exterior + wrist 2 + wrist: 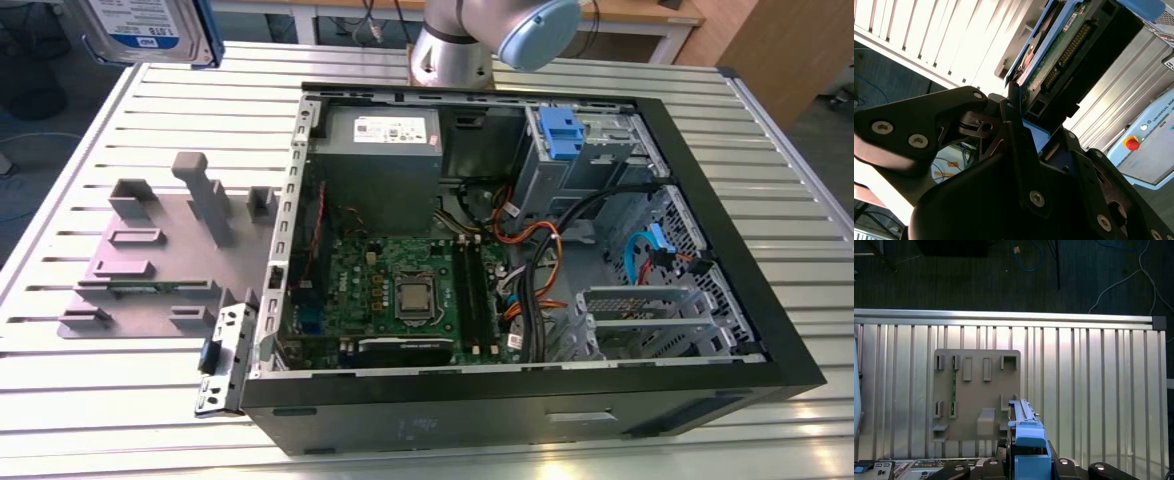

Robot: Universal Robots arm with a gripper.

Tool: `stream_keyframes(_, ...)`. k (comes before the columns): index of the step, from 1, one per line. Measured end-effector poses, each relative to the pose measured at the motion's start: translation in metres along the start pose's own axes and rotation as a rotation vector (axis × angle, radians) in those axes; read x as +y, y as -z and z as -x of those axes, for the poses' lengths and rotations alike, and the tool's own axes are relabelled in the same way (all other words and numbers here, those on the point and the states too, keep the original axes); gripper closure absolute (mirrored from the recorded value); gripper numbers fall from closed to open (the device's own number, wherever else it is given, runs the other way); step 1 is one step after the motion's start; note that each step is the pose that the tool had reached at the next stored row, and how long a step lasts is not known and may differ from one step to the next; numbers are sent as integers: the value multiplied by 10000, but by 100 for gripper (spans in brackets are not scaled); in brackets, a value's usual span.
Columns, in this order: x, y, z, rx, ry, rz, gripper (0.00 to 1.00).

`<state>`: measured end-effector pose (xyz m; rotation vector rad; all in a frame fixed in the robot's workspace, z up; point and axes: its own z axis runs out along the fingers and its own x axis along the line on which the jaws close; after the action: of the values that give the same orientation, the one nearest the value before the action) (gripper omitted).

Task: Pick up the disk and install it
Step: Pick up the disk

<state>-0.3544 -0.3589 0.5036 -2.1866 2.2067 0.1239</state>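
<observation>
1. Hanging in the exterior view's upper left, a flat silver rectangular disk [144, 28] with white-and-blue label and blue plastic side bracket is held clear above the slatted aluminium bench [80, 400].
2. The black pincer [1021, 117] is clamped onto the disk's edge in the second wrist view.
3. A grey plastic fixture plate [147, 270] is seen beside the open black computer case [534, 410].

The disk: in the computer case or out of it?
Out. The disk is held in the tool above the table, clear of the open case.

Computer case [534, 395], fixture plate [147, 290], slatted table [107, 400]
</observation>
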Motion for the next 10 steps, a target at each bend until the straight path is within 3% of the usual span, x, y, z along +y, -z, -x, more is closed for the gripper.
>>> stream_keyframes(10,-21,0,0,0,0,0,63)
